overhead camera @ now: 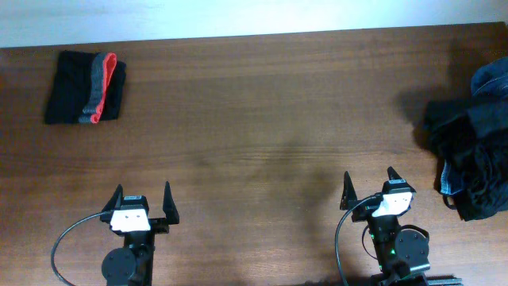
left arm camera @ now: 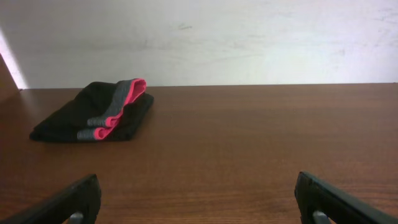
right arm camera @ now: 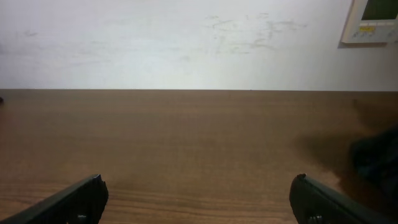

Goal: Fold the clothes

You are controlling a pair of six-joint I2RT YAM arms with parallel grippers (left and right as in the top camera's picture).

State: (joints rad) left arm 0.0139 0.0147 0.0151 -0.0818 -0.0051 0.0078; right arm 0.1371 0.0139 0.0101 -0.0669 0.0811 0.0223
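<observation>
The clothes (overhead camera: pixel 86 87), black pants with a grey waistband and red inner edge, lie as a compact folded bundle at the table's far left corner. The left wrist view shows the same clothes (left arm camera: pixel 99 113) ahead and to the left, well beyond the fingertips. My left gripper (overhead camera: pixel 144 193) sits near the front edge, open, with only bare wood between its fingers (left arm camera: pixel 74 198). My right gripper (overhead camera: pixel 370 179) is also near the front edge, open and empty; its fingers (right arm camera: pixel 323 199) frame bare table.
A heap of dark and blue denim garments (overhead camera: pixel 476 143) sits at the table's right edge, just right of my right gripper, and shows as a dark blur (right arm camera: pixel 376 155) in the right wrist view. A white wall runs behind the wooden table (overhead camera: pixel 270 119).
</observation>
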